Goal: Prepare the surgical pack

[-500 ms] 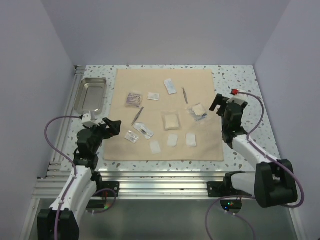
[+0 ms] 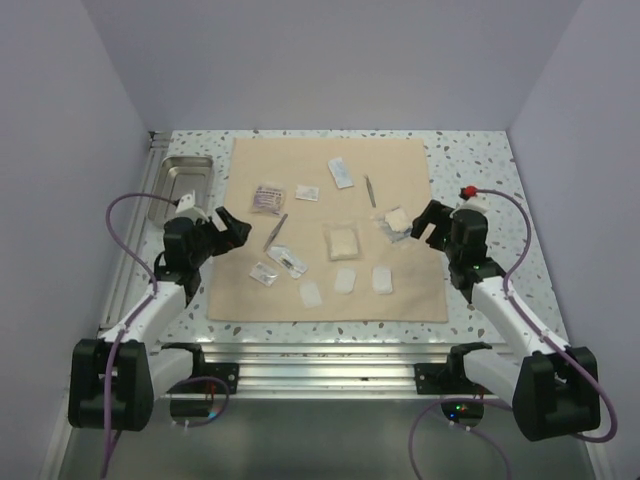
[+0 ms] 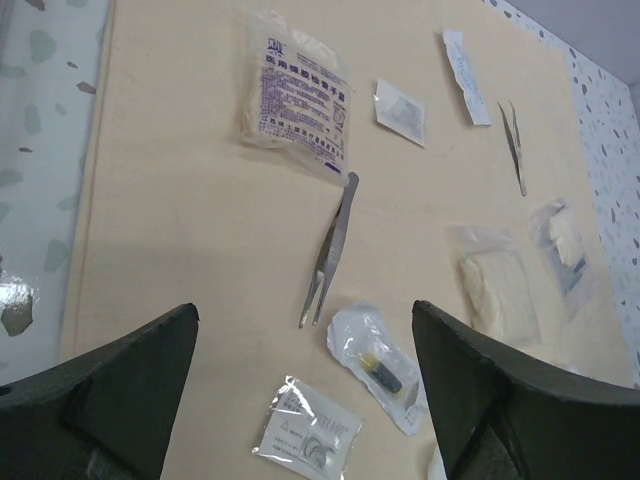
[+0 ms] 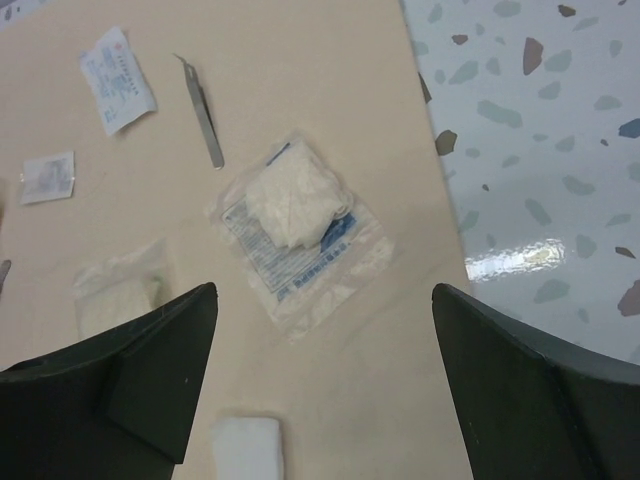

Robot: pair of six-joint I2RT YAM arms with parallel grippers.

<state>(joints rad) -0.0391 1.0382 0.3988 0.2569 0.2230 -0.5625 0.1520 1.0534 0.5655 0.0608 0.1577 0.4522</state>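
Note:
The tan cloth wrap [image 2: 330,200] lies flat and open on the table, with several packets and instruments scattered on it. The steel tray [image 2: 182,185] stands empty off the cloth at the far left. My left gripper [image 2: 230,228] is open at the cloth's left edge, above tweezers [image 3: 330,250], a vial packet [image 3: 385,365] and a small sachet [image 3: 308,436]. My right gripper [image 2: 425,222] is open at the cloth's right edge, above a clear gauze packet [image 4: 298,218] and a white pad [image 4: 245,448]. Neither gripper holds anything.
A printed gauze bag [image 3: 297,95], a small square sachet [image 3: 401,110], a long white packet [image 2: 340,172] and a second pair of tweezers [image 4: 202,108] lie farther back on the cloth. Three white pads [image 2: 345,280] lie near its front edge. Grey walls enclose the speckled table [image 2: 480,170].
Both arms have swung in towards the cloth: the left gripper moved up and right to its left edge, the right gripper moved left and down to its right edge. Both remain open.

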